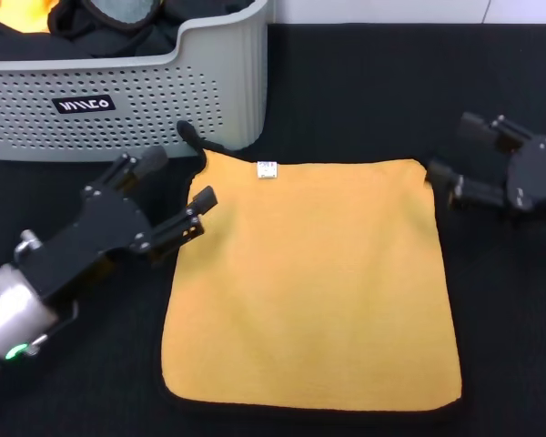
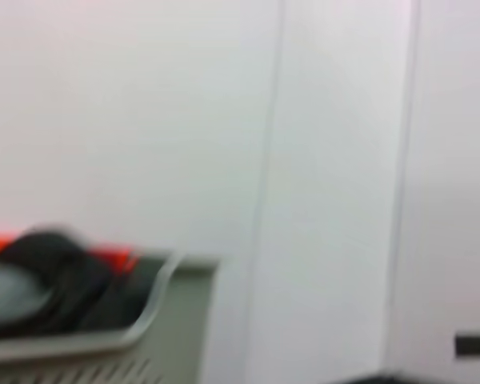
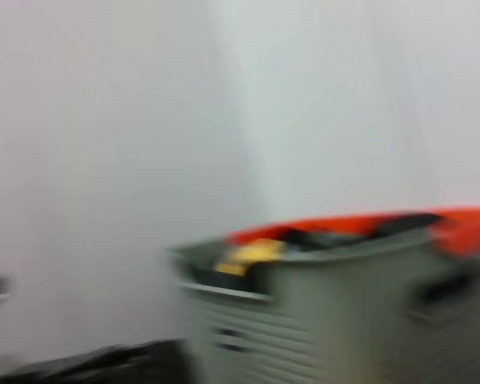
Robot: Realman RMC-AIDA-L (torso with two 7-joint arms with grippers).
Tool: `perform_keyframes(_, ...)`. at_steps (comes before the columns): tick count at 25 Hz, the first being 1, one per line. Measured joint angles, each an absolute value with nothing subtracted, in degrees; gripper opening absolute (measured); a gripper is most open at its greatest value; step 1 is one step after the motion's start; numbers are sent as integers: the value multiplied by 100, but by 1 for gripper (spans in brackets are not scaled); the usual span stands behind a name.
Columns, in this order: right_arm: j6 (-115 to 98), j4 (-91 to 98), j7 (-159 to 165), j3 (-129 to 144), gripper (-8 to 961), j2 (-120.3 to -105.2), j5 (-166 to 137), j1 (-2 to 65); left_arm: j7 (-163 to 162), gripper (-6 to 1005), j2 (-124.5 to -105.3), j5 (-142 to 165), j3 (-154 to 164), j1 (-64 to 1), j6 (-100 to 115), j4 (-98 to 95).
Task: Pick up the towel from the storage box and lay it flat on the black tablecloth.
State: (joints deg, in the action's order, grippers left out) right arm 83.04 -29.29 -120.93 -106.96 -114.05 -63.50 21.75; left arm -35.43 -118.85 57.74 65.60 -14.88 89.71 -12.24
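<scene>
Both sets of jaws stand open and empty: the left gripper at the towel's left edge, the right gripper at its far right corner. You see the towel spread flat, orange side up, on the black tablecloth, beside the storage box. Judge the laying done; only withdrawal remains.

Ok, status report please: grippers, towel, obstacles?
Left gripper open at towel's left edge. Right gripper open at right corner. Towel flat on tablecloth. No obstacles.

The towel lies on the black tablecloth, before the storage box.
</scene>
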Motion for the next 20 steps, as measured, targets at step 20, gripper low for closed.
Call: perform_keyframes(20,10287,-4406,-10885,-10382,885,-11077,-8141,2278,-5465,875,-11715,7715,6592,-1632,10639,-2420)
